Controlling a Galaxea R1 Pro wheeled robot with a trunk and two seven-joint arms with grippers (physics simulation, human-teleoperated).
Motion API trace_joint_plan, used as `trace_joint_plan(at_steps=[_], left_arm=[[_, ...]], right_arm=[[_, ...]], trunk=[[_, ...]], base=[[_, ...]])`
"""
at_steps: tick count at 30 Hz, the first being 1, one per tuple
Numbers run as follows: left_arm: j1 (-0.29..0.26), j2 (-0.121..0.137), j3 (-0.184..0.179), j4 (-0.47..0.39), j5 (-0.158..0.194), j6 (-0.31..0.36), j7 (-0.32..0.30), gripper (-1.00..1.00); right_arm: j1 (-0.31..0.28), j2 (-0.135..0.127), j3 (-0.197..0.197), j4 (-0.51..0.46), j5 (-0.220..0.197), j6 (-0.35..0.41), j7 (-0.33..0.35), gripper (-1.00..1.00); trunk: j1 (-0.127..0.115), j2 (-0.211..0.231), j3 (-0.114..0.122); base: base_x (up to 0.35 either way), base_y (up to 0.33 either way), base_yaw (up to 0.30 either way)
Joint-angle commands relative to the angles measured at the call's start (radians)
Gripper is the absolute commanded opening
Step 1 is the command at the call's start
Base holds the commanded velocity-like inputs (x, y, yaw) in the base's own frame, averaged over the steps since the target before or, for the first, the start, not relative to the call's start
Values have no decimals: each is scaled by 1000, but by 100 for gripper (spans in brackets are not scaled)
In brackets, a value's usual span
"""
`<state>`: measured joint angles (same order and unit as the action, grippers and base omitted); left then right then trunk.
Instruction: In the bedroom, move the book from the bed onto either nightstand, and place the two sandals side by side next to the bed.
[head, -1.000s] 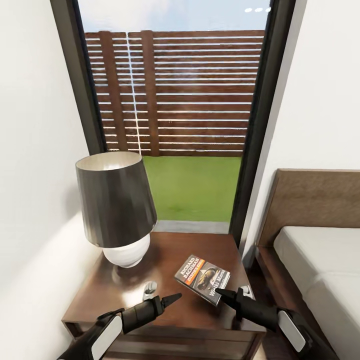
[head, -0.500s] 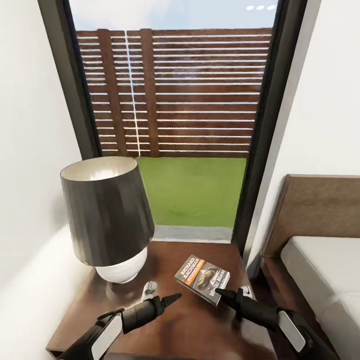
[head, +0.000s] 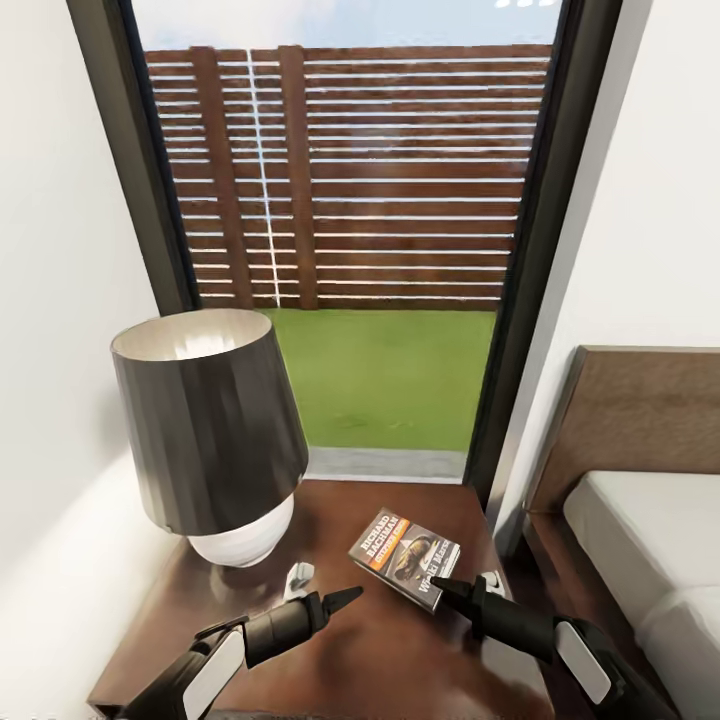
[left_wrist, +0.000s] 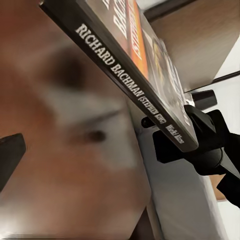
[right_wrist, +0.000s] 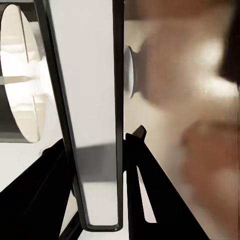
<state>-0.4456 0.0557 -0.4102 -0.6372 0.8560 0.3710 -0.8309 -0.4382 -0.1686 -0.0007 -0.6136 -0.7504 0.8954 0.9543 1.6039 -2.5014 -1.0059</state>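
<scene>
Head view: right gripper (head: 447, 590) pinches the book (head: 405, 557) by its near edge above the nightstand (head: 400, 640) — an early release could drop it crooked; left gripper (head: 345, 598) grasps nothing, opening unclear.

lamp (head: 210, 430) left on nightstand (head: 400, 655), bed (head: 650, 540) right

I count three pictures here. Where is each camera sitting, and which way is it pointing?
Head view: high on the robot, looking down over both arms at the nightstand, lamp and window.
Left wrist view: by the left end effector, facing the book spine and the right end effector.
Right wrist view: between the right end effector's fingers, along the book's edge.
All three share the book.
</scene>
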Motion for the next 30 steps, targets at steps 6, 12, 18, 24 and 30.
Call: trace_joint_plan(at_steps=[6, 12, 18, 24, 30], left_arm=[[-1, 1, -4, -1, 11, 9, 0, 100], [-1, 1, -4, -1, 11, 9, 0, 100], [-1, 1, -5, -1, 11, 9, 1, 100], [-1, 1, -5, -1, 11, 8, 0, 100], [-1, -1, -5, -1, 11, 9, 0, 100]], right_arm=[[-1, 0, -1, 1, -3, 5, 3, -100], [-1, 0, 0, 0, -3, 5, 3, -100], [-1, 0, -1, 0, -3, 5, 3, -100], [-1, 0, 0, 0, -3, 5, 3, -100], [-1, 0, 1, 0, -3, 5, 3, -100]], trunk=[[1, -1, -9], [2, -1, -17], [4, -3, -40], [4, -3, -40], [6, -4, -55]], base=[[0, 0, 0], [0, 0, 0], [0, 0, 0], [0, 0, 0], [0, 0, 0]])
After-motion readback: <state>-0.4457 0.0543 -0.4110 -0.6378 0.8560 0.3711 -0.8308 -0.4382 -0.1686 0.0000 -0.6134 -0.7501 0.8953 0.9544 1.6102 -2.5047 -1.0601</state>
